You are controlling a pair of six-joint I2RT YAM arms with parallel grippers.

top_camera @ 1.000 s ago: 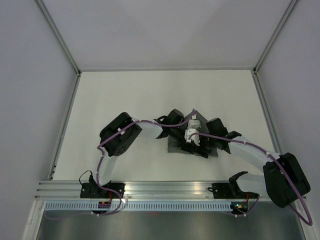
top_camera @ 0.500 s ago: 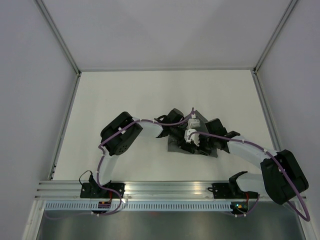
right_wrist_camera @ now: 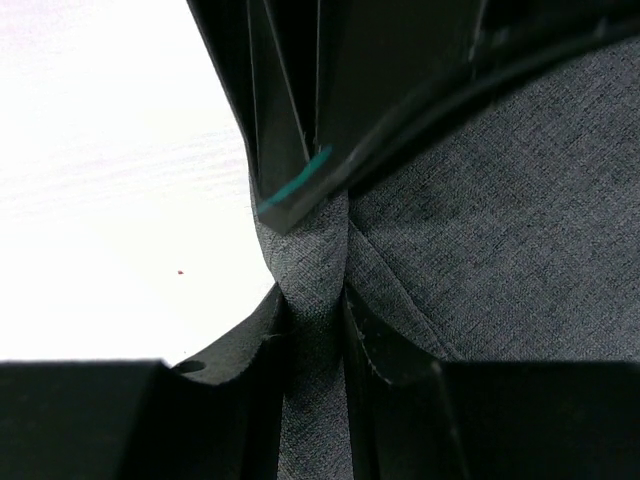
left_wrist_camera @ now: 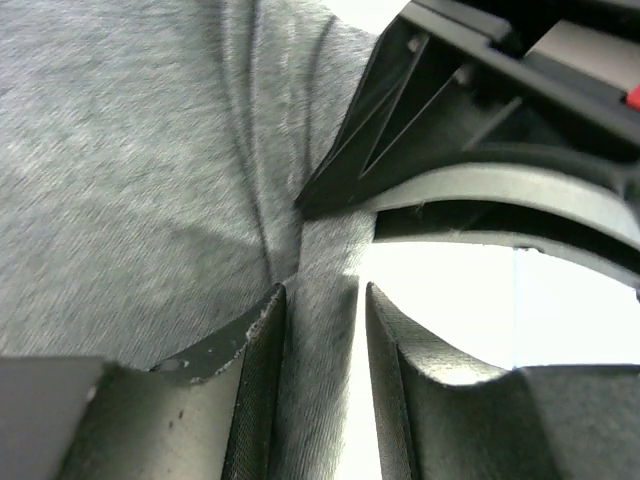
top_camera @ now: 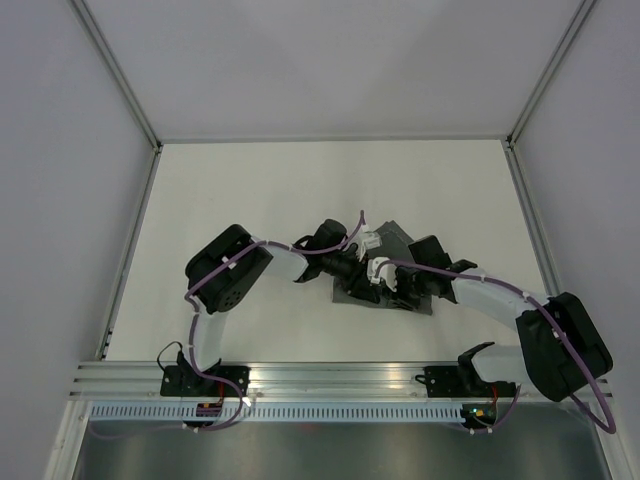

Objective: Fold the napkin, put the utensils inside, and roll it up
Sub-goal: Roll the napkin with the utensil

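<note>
Just off the middle of the white tabletop (top_camera: 250,200), toward 4 o'clock, what is that dark heap?

A dark grey fabric napkin (top_camera: 398,238), bunched up, with one corner pointing to 12 o'clock. Both wrists lie over its middle, so from above only that corner and the edges at 7 and 5 o'clock show.

Which arm has hold of it?

The right gripper (right_wrist_camera: 315,300), on the arm that stretches in from 4 o'clock. Its two black fingers are pressed tight on a raised fold of the cloth, and the fold is squeezed thin between them.

And the other one?

The left gripper (left_wrist_camera: 324,292), on the arm from 9 o'clock, straddles a ridge of the same cloth with its jaws partly apart. A bright sliver of table shows between the ridge and one finger, so it does not look clamped.

How near are the two?

Tip to tip. In each wrist view the other gripper's black body fills the part toward 12 and 2 o'clock and hides the cloth behind it.

What else is around?

Purple cables (top_camera: 356,225) run along both arms. A ribbed aluminium rail (top_camera: 330,378) crosses the 6 o'clock edge, where the bases are bolted. Pale grey wall panels (top_camera: 60,200) stand at 9, 12 and 3 o'clock. The napkin lies well apart from rail and walls.
</note>
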